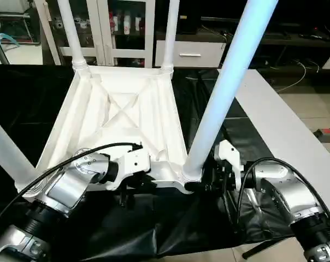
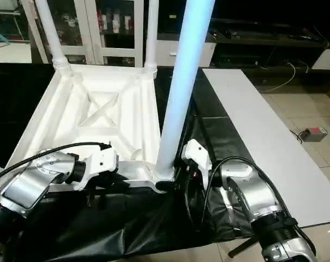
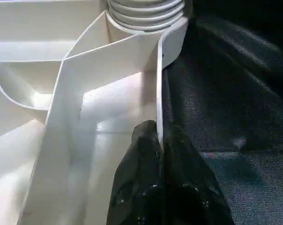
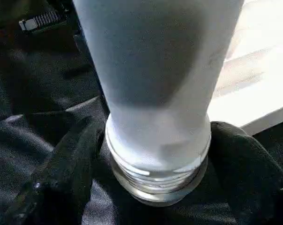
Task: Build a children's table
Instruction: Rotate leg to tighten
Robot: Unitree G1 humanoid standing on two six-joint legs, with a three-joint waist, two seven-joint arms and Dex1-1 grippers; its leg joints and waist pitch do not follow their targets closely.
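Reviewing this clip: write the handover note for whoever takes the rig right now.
Left gripper: shut on the near rim of the table top, which lies upside down on black sheeting.
Right gripper: fingers either side of the near right leg at its threaded base, not clamped.
Done: all four legs stand in their corner sockets.
Left: whether the near right leg is fully seated cannot be told; check it, then turn the table upright.
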